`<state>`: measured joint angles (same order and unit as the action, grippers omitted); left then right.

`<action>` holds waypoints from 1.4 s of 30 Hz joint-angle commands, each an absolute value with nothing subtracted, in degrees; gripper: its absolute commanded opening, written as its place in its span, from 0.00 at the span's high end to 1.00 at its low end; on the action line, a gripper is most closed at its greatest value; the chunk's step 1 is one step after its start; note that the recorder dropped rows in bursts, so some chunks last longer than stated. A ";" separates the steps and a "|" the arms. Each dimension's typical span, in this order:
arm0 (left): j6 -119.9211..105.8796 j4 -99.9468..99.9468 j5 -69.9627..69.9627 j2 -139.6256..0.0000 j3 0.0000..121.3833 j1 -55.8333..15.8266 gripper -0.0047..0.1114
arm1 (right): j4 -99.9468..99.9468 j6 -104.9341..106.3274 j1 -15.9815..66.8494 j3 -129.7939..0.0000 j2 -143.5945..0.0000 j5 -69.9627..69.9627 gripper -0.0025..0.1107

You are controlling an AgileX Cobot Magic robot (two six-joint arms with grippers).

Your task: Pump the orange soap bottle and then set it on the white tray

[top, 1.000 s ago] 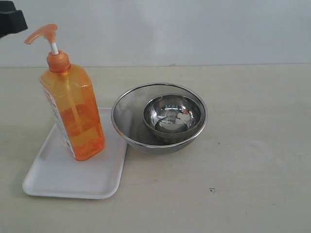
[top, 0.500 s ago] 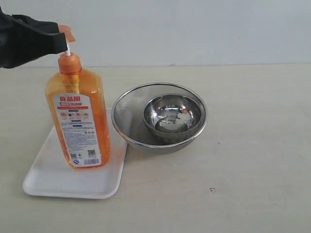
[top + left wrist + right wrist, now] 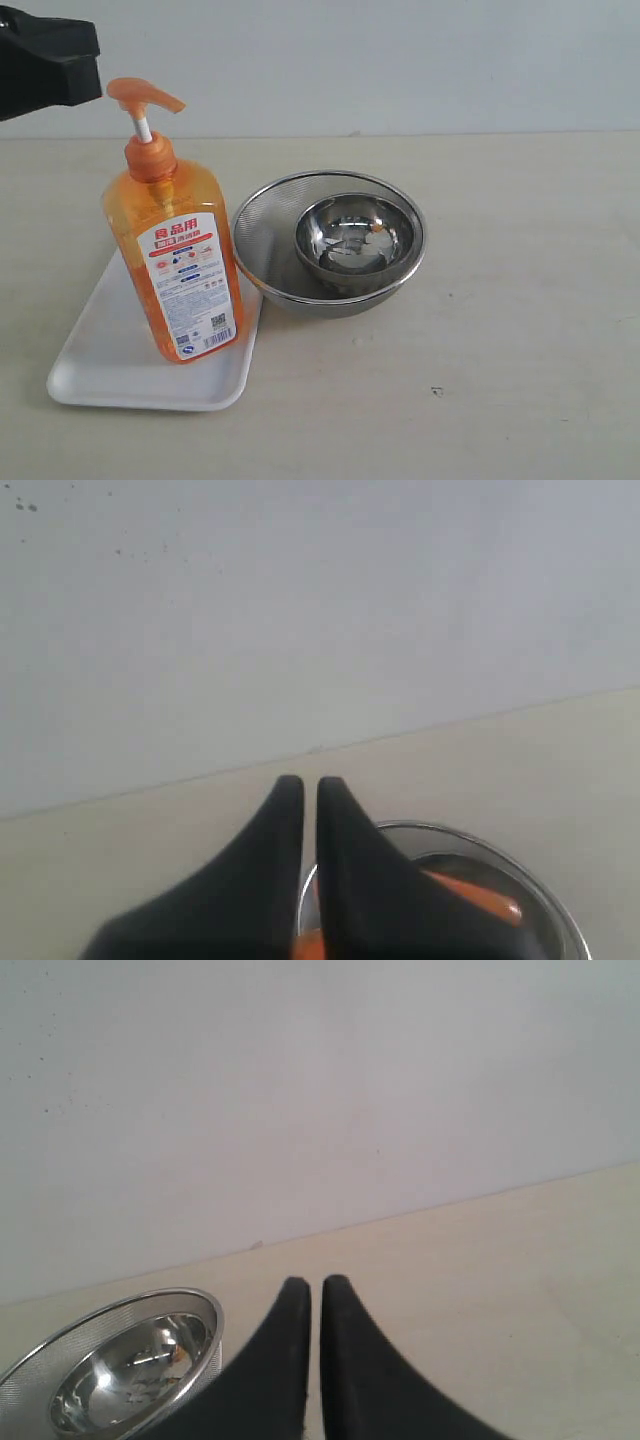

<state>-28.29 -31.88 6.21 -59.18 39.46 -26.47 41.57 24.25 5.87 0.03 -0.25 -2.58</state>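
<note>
Exterior view: the orange soap bottle [image 3: 178, 270] stands on the white tray [image 3: 100, 370], at the tray's right side in the lower left of the frame. Its label faces the camera and it leans a little. The pump head [image 3: 142, 95] sits up on its white stem, nozzle pointing right.

The left gripper [image 3: 97, 62] is in the upper left corner, just beside the pump head. It is closed with the jaws almost together and grips nothing. The left wrist view shows the same narrow slit between its fingertips [image 3: 288, 792], with orange plastic beneath.

The mesh strainer [image 3: 262, 235] sits on the worktop [image 3: 500, 350] at frame centre, right of the tray with their rims very close, and holds a steel bowl [image 3: 355, 240].

We see the right gripper [image 3: 307, 1286] only in its wrist view. It is closed and empty, above the worktop near the strainer.
</note>
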 commanded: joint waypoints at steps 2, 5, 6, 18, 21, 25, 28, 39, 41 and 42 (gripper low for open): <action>-30.72 -32.30 8.67 -52.37 33.97 -26.32 0.92 | 41.35 24.34 5.67 0.00 0.00 -2.43 0.98; -29.33 -32.31 9.26 -46.85 29.04 -26.32 0.92 | 41.35 24.34 5.67 0.00 0.00 -2.43 0.98; -29.19 -32.31 8.57 -44.36 26.68 -26.32 0.92 | 41.35 24.34 5.67 0.00 0.00 -2.43 0.98; -26.79 -32.03 16.47 -36.68 9.31 -26.32 0.84 | 41.35 24.34 5.67 0.00 0.00 -2.43 0.98; -26.78 -32.03 16.52 -36.68 8.84 -26.32 0.63 | 41.35 24.34 5.67 0.00 0.00 -2.43 0.98; -26.55 -32.14 16.41 -36.68 8.76 -26.32 0.31 | 41.35 24.34 5.67 0.00 0.00 -2.43 0.98; -26.40 -32.03 16.06 -37.43 8.76 -26.32 0.17 | 41.35 24.34 5.67 0.00 0.00 -2.43 0.98; -6.60 -7.94 28.25 -45.56 4.12 -26.32 0.12 | 41.35 24.34 5.67 0.00 0.00 -2.43 0.98; -2.95 -0.57 33.71 -47.21 2.86 -26.32 0.12 | 41.35 24.34 5.67 0.00 0.00 -2.43 0.98; -2.53 0.92 36.09 -48.17 2.36 -26.32 0.12 | 41.35 24.34 5.67 0.00 0.00 -2.43 0.98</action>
